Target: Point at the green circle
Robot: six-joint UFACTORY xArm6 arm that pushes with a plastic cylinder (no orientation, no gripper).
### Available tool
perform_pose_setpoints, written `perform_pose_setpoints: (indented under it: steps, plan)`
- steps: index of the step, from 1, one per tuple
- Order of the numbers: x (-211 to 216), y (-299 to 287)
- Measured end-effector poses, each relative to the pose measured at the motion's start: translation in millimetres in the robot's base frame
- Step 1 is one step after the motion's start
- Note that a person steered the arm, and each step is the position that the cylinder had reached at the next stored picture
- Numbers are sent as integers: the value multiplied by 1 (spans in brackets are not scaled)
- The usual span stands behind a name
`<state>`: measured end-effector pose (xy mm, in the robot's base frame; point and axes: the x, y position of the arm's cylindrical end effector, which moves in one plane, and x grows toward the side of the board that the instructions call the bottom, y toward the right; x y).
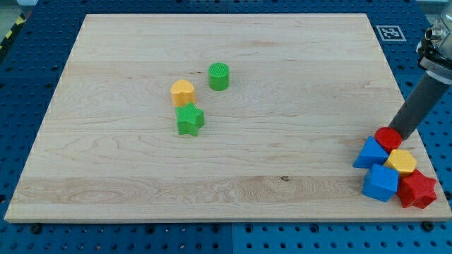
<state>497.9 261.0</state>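
Observation:
The green circle (219, 75) is a short green cylinder standing left of the board's middle, toward the view's top. My tip (399, 132) is the lower end of the dark rod at the view's right edge, just above the red round block (388, 138). It is far to the right of the green circle and lower in the view. No gripper is present.
A yellow heart block (182, 92) and a green star (189, 120) lie just below-left of the green circle. A cluster sits at the lower right: blue triangle (370, 153), yellow hexagon (402, 161), blue cube (381, 183), red star (417, 189). The wooden board (282, 190) rests on a blue pegboard.

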Motion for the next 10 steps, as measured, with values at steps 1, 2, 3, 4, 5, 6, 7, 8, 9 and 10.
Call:
perform_pose_setpoints:
  steps: [1, 2, 3, 4, 5, 6, 7, 8, 9, 10]
  plan:
    - [-13, 0]
    - [-38, -7]
    - [-57, -15]
    - [-69, -24]
    - [-75, -31]
    - [-80, -37]
    - [-82, -43]
    - [-82, -50]
    - [-82, -56]
    - [-82, -66]
